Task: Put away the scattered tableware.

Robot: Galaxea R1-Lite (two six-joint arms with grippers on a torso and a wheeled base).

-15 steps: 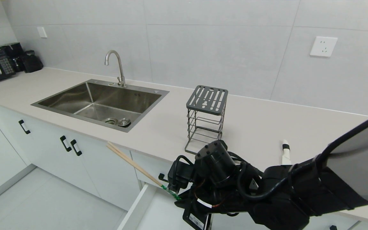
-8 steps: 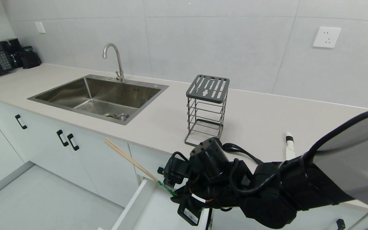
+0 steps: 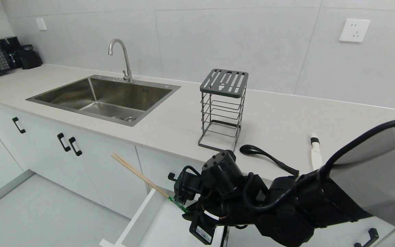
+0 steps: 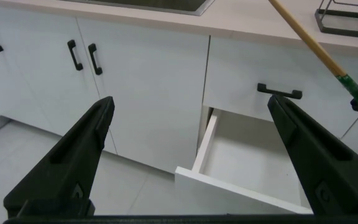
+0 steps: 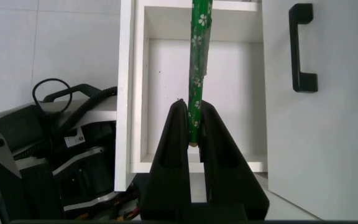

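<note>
Over the drawer [image 3: 142, 219]: right gripper [image 5: 193, 109] is clenching the chopsticks [image 3: 139, 175] (by their green end), tips slanting up toward the counter [image 3: 279, 120].
Left gripper [image 4: 190, 102]: is hanging spread wide, released.
Counter: spoon [image 3: 249, 149] and knife [image 3: 315, 154] are lying near the rack [image 3: 224, 82].

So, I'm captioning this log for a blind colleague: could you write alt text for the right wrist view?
The right pincer is shut on chopsticks by their green flower-patterned end, above an open white drawer. A black handle sits on the white cabinet front beside the drawer.
</note>
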